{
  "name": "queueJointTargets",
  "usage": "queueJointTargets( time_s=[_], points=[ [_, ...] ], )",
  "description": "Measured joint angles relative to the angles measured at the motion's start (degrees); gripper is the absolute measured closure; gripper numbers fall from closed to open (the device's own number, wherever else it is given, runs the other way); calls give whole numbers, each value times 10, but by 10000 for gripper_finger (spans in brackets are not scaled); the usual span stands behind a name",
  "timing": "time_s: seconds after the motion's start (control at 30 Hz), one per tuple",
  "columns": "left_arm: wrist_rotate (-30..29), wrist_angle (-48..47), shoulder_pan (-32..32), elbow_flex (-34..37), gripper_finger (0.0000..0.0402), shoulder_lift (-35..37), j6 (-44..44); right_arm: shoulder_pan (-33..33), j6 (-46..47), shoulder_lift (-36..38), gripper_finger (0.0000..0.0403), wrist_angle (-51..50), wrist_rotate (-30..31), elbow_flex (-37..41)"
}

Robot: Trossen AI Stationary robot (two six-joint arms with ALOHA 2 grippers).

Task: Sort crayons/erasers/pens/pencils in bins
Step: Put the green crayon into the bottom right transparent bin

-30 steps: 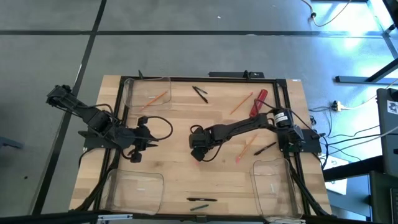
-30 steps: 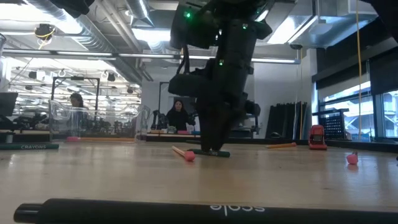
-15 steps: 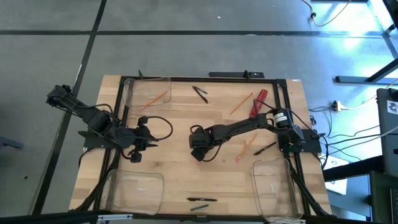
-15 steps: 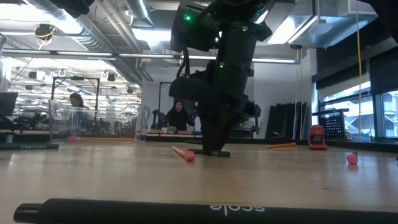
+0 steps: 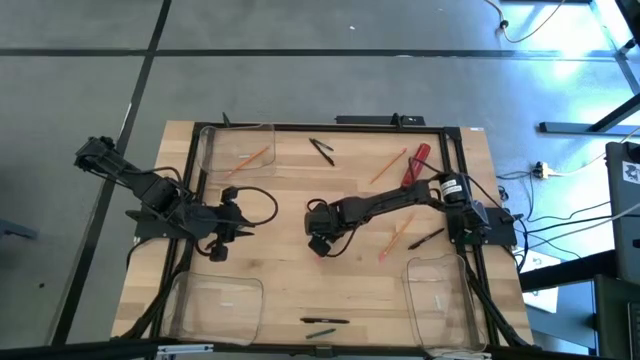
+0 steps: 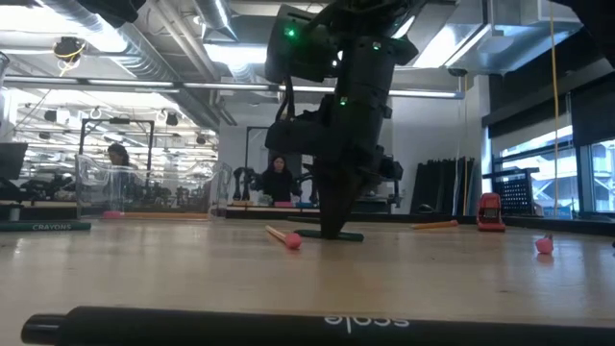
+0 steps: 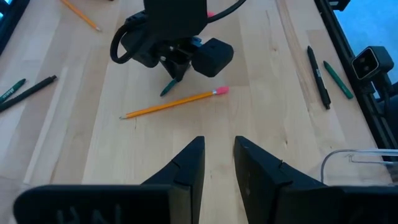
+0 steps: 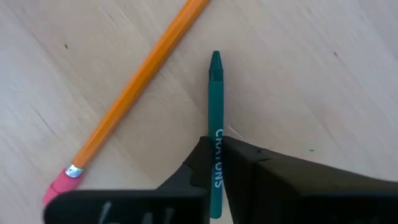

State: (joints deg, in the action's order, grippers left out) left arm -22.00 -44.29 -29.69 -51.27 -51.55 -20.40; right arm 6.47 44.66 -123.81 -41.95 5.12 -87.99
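A green crayon [image 8: 215, 93] lies on the table's middle beside an orange pencil [image 8: 134, 87] with a pink eraser. My right gripper [image 8: 217, 168] stands over the crayon, pointing steeply down, shut on it; it shows in the high view [image 5: 320, 245] and the low view [image 6: 336, 229]. My left gripper [image 7: 217, 155] waits open at the table's left [image 5: 235, 222], touching nothing. Three clear bins stand at the far left [image 5: 238, 150], near left [image 5: 215, 305] and near right [image 5: 440, 295]. My right gripper pinches the green crayon between its two fingers at the lettered wrapper [image 8: 217, 140], back from the pointed tip. The fingers come from above, pointing steeply down, one on each side of the crayon. The crayon lies flat on the table [image 6: 348, 235].
Black pens lie at the far middle [image 5: 322, 150], the near edge [image 5: 325, 321] and the right [image 5: 427, 238]. Orange pencils [image 5: 390, 165] [image 5: 397, 235] and a red stick [image 5: 415, 165] lie at the right. One pencil [image 5: 250, 157] is in the far-left bin.
My right gripper's fingers have closed on the green crayon while the hand stayed over the same spot. The crayon still lies on the table beside the pencil.
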Motion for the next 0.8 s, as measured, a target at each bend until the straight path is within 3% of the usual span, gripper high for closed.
queueJointTargets(
  time_s=[0.5,0.8],
  points=[
    [0,0,0,0,323,0,0,-4,-18,4,379,0,-8,1],
    [0,-2,0,0,323,0,0,-4,-30,44,380,-43,-7,4]
  ],
)
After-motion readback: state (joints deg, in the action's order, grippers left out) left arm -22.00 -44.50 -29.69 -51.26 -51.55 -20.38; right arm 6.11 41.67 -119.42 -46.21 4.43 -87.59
